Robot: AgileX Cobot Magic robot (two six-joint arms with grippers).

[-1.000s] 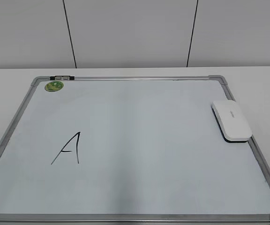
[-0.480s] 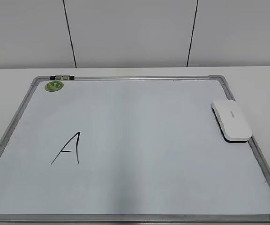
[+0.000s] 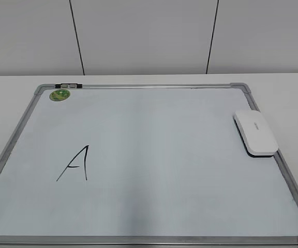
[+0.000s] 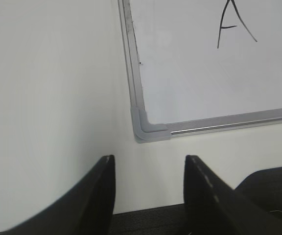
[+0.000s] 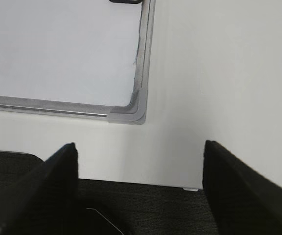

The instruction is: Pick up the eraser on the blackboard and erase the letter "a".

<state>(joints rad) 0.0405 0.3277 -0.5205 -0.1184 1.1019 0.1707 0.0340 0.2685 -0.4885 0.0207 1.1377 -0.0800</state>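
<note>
The white eraser (image 3: 255, 133) lies on the right edge of the blackboard (image 3: 164, 155), a white board with a silver frame. A dark bit at the top of the right wrist view (image 5: 126, 1) may be its underside. A large angular capital "A" (image 3: 76, 164) is drawn at the board's front left and also shows in the left wrist view (image 4: 234, 22). No small lowercase "a" shows in any view. My left gripper (image 4: 150, 164) is open and empty in front of the board's front-left corner (image 4: 148, 129). My right gripper (image 5: 140, 149) is wide open and empty in front of the front-right corner (image 5: 131, 115). Neither gripper shows in the exterior view.
A round green magnet (image 3: 59, 94) sits at the board's far-left corner beside a small clip (image 3: 68, 85) on the frame. The board lies on a white table (image 3: 288, 93) with a white panelled wall behind. A dark surface (image 5: 146, 205) lies below the table's front edge.
</note>
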